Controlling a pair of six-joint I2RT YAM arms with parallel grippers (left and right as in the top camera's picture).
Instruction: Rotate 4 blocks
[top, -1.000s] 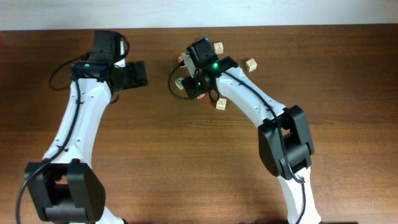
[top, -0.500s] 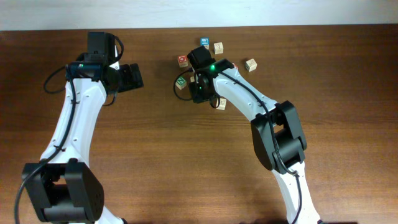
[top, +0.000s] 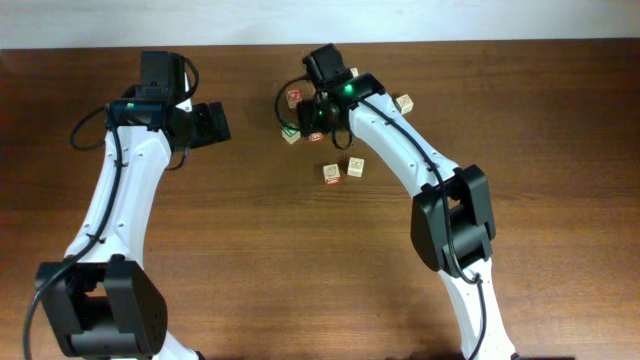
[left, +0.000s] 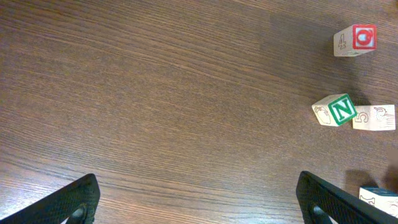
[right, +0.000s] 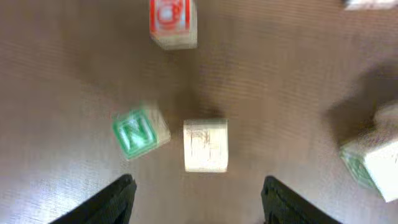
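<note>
The green "N" block (top: 290, 133) (right: 138, 130) lies left of centre, with a pale tan block (right: 206, 144) just off its right side. My right gripper (top: 314, 116) (right: 199, 202) hovers open just short of that pale block, nothing between its fingers. A block with red-orange marks (top: 331, 174) and another pale block (top: 355, 166) sit side by side nearer the front. My left gripper (top: 212, 122) (left: 202, 208) is wide open over bare wood, well left of the "N" block (left: 336, 110).
The red "O" cube (top: 294, 97) (left: 357, 39) stands behind the "N" block. A blue-faced cube (left: 379, 199) shows at the left wrist view's lower right. One more pale cube (top: 404, 103) lies to the right of the right arm.
The right gripper has pulled back toward the far edge, leaving the red-orange marked block on the table beside a pale one. The left arm has barely moved.
</note>
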